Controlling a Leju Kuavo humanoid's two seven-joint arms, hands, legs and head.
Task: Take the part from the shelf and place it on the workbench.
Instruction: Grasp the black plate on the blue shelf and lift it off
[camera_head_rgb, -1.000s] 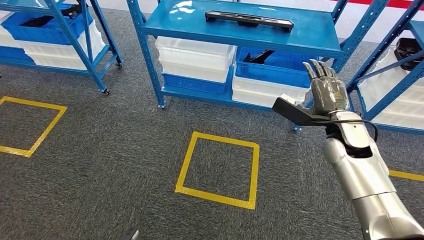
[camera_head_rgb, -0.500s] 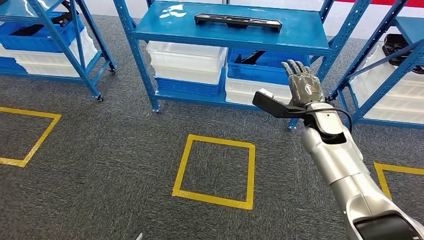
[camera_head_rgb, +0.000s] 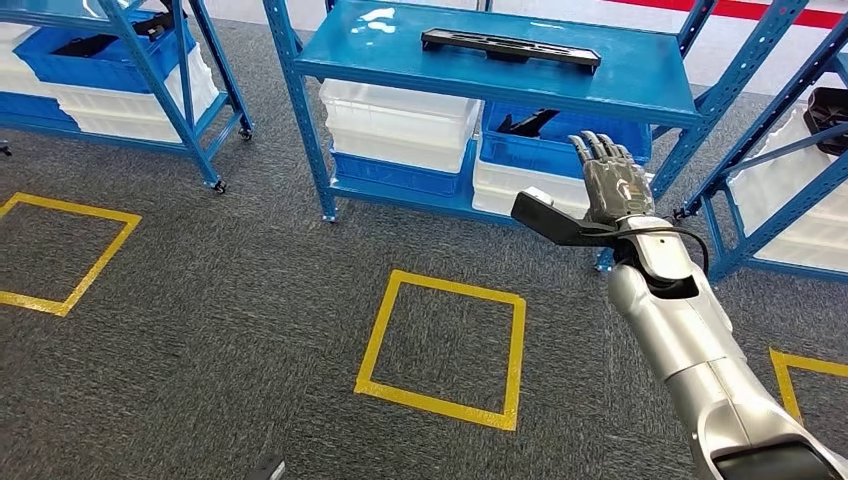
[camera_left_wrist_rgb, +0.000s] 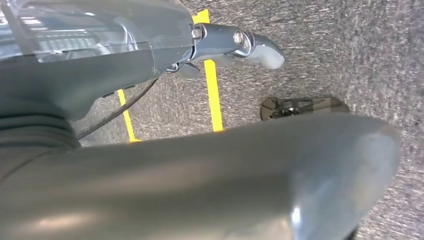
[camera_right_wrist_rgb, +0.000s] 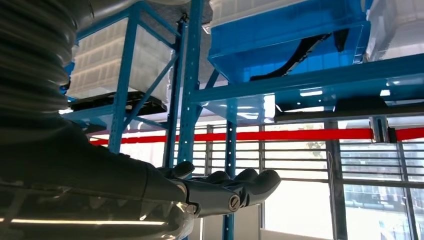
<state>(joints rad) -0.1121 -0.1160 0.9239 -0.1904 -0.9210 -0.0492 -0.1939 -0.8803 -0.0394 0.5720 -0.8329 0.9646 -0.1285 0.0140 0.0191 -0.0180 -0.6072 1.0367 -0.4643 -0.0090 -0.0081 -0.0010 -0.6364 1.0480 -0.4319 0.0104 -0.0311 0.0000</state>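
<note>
Reaching up toward the blue shelf (camera_head_rgb: 640, 85), the right hand (camera_head_rgb: 618, 188) is raised with its fingers (camera_head_rgb: 600, 150) straight and apart, holding nothing. And the part (camera_head_rgb: 510, 47), a long black bar, lies flat on the shelf's top board, well above and slightly left of that hand, not touched. Blue and white bins (camera_head_rgb: 400, 125) sit on the level below. Down at the left hand (camera_left_wrist_rgb: 250, 47), the fingers are too hidden to tell their state.
</note>
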